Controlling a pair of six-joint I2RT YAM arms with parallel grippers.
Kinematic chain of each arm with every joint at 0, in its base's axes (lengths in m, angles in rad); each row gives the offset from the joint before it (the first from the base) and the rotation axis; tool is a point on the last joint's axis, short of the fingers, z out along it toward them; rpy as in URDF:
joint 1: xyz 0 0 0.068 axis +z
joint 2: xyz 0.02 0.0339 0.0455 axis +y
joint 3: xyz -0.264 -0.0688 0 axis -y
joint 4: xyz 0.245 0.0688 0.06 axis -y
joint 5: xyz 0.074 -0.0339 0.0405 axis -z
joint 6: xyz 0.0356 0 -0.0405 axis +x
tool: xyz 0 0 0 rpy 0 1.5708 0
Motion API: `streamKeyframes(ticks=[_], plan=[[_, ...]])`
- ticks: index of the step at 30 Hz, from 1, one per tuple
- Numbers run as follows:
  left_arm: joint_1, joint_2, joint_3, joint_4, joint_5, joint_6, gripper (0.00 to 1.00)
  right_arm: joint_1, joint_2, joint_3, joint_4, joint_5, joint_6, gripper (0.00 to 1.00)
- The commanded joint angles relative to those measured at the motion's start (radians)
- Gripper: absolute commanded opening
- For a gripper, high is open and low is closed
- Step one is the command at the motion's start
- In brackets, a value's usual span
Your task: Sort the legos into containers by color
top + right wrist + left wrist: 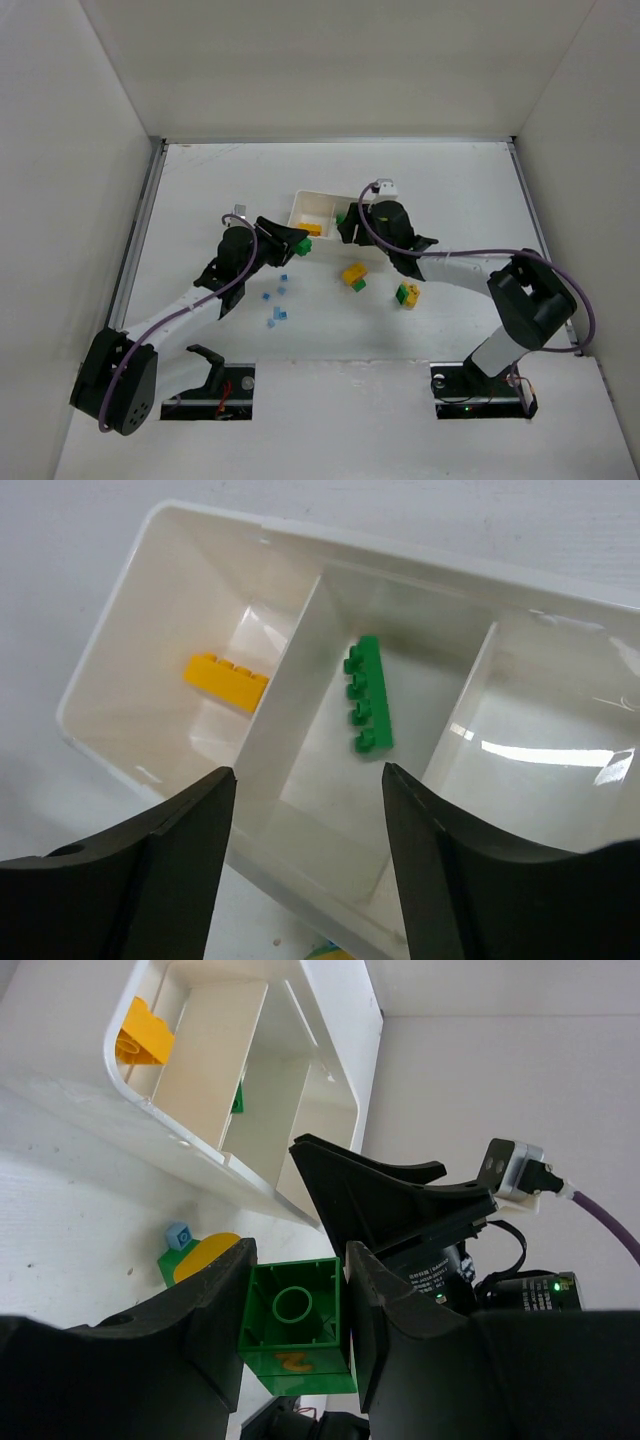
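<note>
My left gripper (pixel 296 243) is shut on a bright green lego (pixel 295 1325), seen hollow side up between the fingers (pixel 215 1305), just in front of the white three-compartment tray (pixel 305 204). My right gripper (pixel 310 815) is open and empty above the tray's middle compartment. In the right wrist view the tray (pixel 120 650) holds a yellow-orange lego (pixel 226 680) in its left compartment and a flat green lego (pixel 367 695) in the middle one. The right compartment looks bare. The right arm hides much of the tray in the top view.
Loose on the table: a yellow and green lego (pixel 353 275), a green and yellow lego (pixel 407 294), and tiny light-blue legos (pixel 279 315) between the arms. A green, yellow and blue cluster (pixel 190 1255) lies by the tray's front wall. White walls enclose the table.
</note>
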Motion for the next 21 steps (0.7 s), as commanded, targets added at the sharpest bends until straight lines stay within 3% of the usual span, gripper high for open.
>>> streamKeyframes(ticks=[1,6,10,14,18,21], plan=[[-0.001,-0.016,0.035,0.023,-0.001,0.021,0.11,0.001,-0.018,0.042,0.015,0.006,0.016,0.68],[-0.006,-0.016,0.046,0.02,0.002,0.018,0.11,0.015,-0.119,-0.007,0.038,0.052,-0.017,0.7],[-0.009,-0.01,0.059,0.002,0.002,0.015,0.11,0.102,-0.253,-0.079,0.078,0.028,-0.103,0.71],[-0.027,-0.004,0.065,0.011,0.0,-0.011,0.11,0.217,-0.38,-0.172,0.165,-0.065,-0.151,0.82],[-0.076,-0.004,0.079,0.012,-0.021,-0.035,0.11,0.265,-0.399,-0.208,0.26,-0.118,-0.136,0.9],[-0.114,-0.004,0.085,0.014,-0.046,-0.039,0.12,0.265,-0.363,-0.182,0.263,-0.124,-0.125,0.89]])
